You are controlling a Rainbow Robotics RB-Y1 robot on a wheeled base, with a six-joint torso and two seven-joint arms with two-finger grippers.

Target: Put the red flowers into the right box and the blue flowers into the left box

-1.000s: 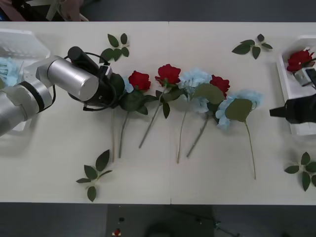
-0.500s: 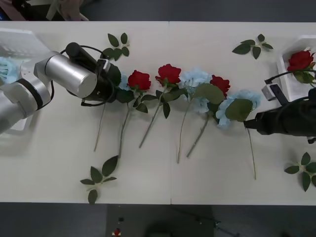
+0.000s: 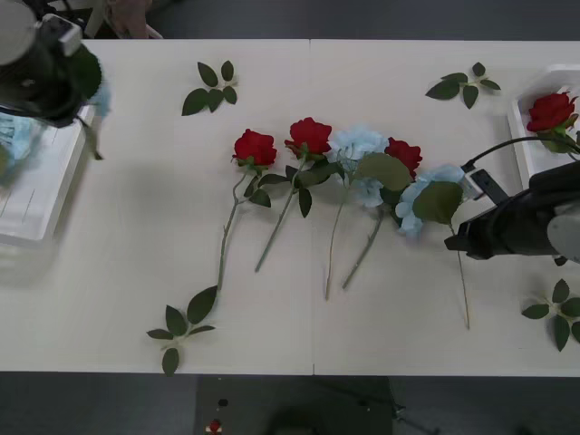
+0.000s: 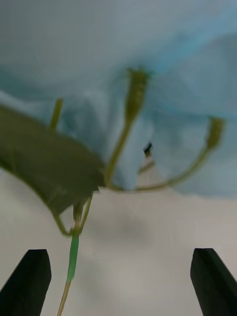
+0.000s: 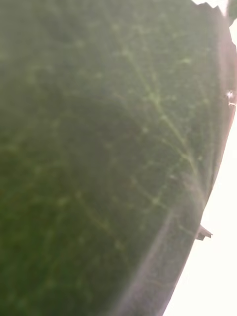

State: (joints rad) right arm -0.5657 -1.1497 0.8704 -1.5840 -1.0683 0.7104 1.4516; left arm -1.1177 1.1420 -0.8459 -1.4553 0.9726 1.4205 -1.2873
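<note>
A wide cream-white bench (image 3: 299,326) carries a row of artificial flowers near its middle: three red roses on thin green stems (image 3: 256,148), (image 3: 310,135), (image 3: 404,154), with two pale sky-blue hydrangea-like clusters among them, one (image 3: 355,145) between the second and third rose, the other (image 3: 426,195) at the row's right end. Loose green leaf sprigs (image 3: 211,89) lie scattered around.

The white plastic box on the left (image 3: 36,195) holds a blue bloom (image 3: 16,136); the white box on the right (image 3: 530,136) holds a red rose (image 3: 550,111).

The right pincer (image 4: 121,276) sits low by the rightmost blue cluster, its black fingers (image 4: 29,289) spread wide with the green stem (image 4: 73,256) between them, not clamped.

The left pincer (image 3: 83,77) is above the left box, with a big dark green leaf (image 5: 98,158) and a blue bloom at it; its fingers are shut, gripping the flower.
</note>
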